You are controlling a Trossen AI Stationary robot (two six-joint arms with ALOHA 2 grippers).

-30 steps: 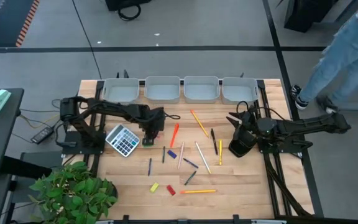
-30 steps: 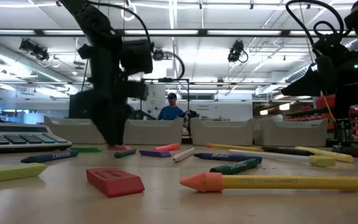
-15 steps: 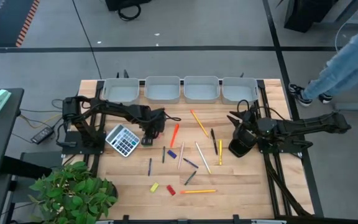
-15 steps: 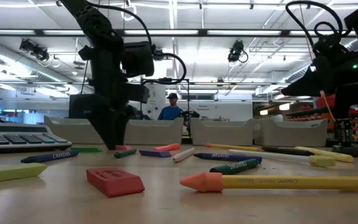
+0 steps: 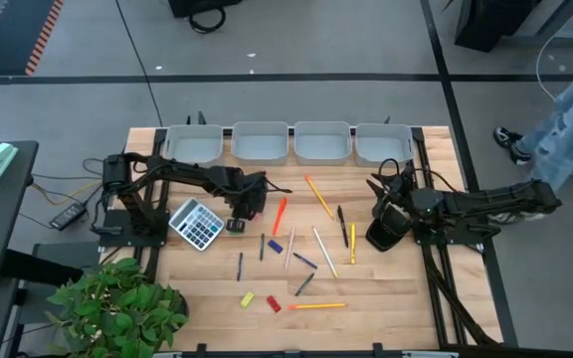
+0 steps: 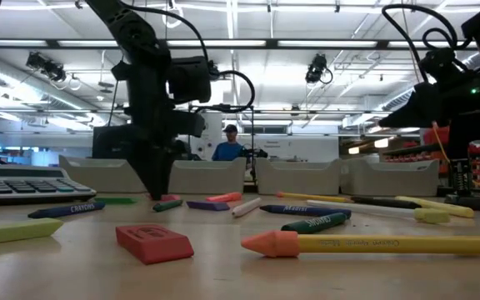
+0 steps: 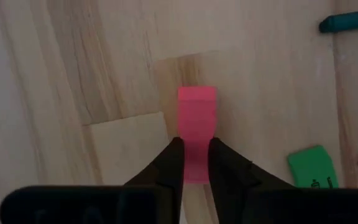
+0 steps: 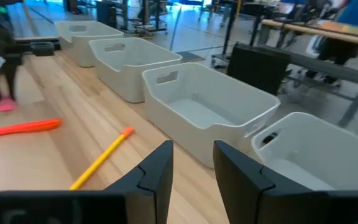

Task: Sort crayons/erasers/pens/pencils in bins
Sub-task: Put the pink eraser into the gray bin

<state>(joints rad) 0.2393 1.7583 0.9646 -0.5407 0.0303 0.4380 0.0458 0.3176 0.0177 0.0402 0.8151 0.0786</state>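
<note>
The wooden table (image 5: 386, 298) carries everything, and along its far edge four grey bins (image 5: 261, 142) stand side by side, open tops up, ready to take the sorted items. On the left side a grey calculator (image 5: 196, 223) lies near the left arm's base, not part of the sort. Scattered across the middle are crayons, pens and pencils (image 5: 317, 197), well apart from the bins, so each needs carrying to the far edge. The right gripper (image 8: 191, 163) waits on the right side of the table, its fingers standing apart with nothing between them, aimed toward the bins. The left gripper (image 7: 196, 163) works just right of the calculator, pointed straight down at the table, a posture that suits pinching a low flat thing from above. Its fingers are drawn in against both long sides of a pink eraser (image 7: 196, 118), which lies flat on the wood; the grip looks made but the eraser is not lifted. A green eraser (image 7: 311, 166) lies just beside it, untouched.
</note>
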